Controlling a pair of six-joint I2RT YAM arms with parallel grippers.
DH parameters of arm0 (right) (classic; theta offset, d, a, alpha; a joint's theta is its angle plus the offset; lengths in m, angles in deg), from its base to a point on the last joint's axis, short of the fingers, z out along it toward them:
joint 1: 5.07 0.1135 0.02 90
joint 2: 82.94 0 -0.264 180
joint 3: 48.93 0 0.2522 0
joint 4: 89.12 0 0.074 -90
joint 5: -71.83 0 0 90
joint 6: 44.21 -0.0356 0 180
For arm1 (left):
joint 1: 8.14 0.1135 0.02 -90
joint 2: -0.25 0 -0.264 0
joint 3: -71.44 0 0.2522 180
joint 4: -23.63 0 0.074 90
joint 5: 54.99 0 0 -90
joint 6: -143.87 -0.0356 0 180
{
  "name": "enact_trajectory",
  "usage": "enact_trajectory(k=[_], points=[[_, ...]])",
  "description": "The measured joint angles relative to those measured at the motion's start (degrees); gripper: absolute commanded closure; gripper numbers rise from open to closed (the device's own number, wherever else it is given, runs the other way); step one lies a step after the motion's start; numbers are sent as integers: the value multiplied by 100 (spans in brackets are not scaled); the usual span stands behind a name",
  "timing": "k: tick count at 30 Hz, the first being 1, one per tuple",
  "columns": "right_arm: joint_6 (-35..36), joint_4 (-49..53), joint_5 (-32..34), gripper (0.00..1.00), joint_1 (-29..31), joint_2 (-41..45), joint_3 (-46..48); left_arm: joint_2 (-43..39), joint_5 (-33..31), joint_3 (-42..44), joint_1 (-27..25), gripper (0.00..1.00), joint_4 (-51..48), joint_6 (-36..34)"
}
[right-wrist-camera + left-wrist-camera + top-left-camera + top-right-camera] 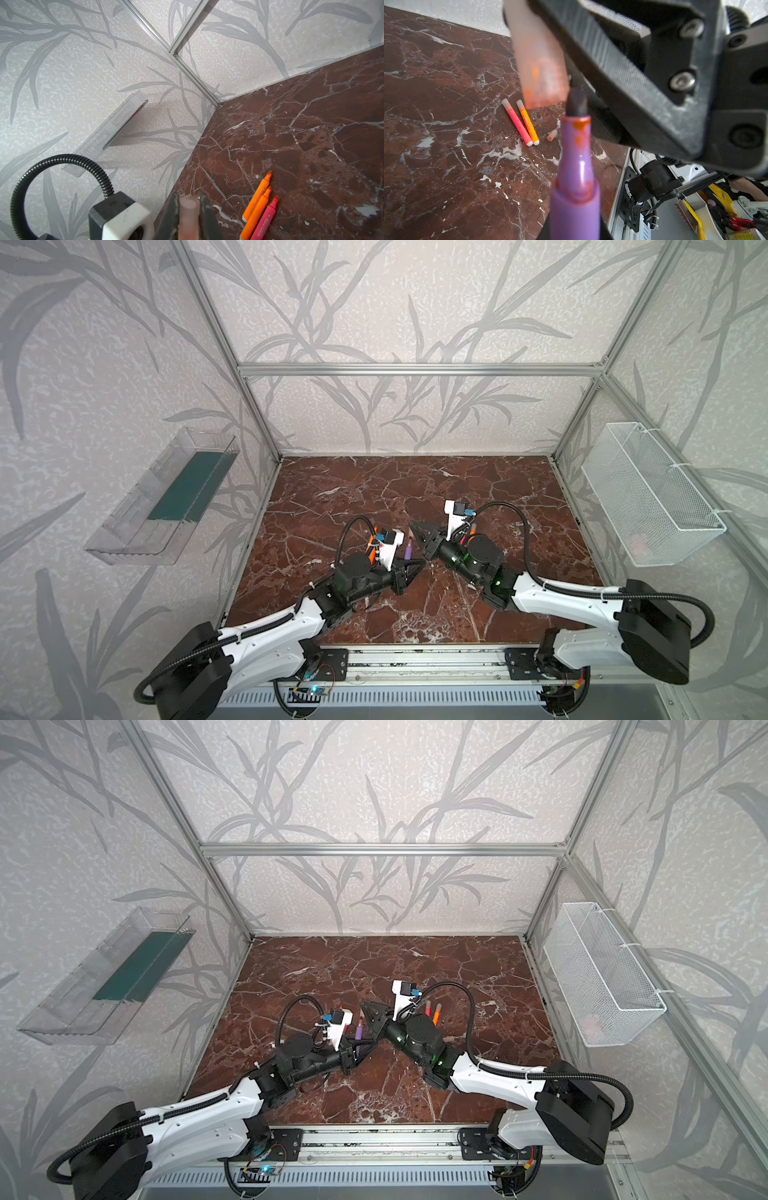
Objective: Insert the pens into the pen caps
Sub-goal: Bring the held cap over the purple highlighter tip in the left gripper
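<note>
Pinching purple pen [575, 176] in left hand [411, 568], pen cap [188, 216] pinched in right hand [188, 195], mesh basket [648, 489] contents unclear

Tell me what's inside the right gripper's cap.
Orange ink smears show through the cap; the tip of the purple pen is beside its mouth, not inside. Further in it is too blurred to tell.

Bright, soft, even light. The clear shelf [108, 133] casts a faint shadow on the wall [62, 72] beside it. In the left wrist view, the purple pen [575, 187] and cap [537, 62] are blurred.
</note>
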Motion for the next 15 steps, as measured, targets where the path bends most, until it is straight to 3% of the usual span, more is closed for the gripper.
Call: enact_trajectory(k=[15], points=[[-7,-118,-76,100,33,61,-46,-79,-17,50,0,100,-4,-9]])
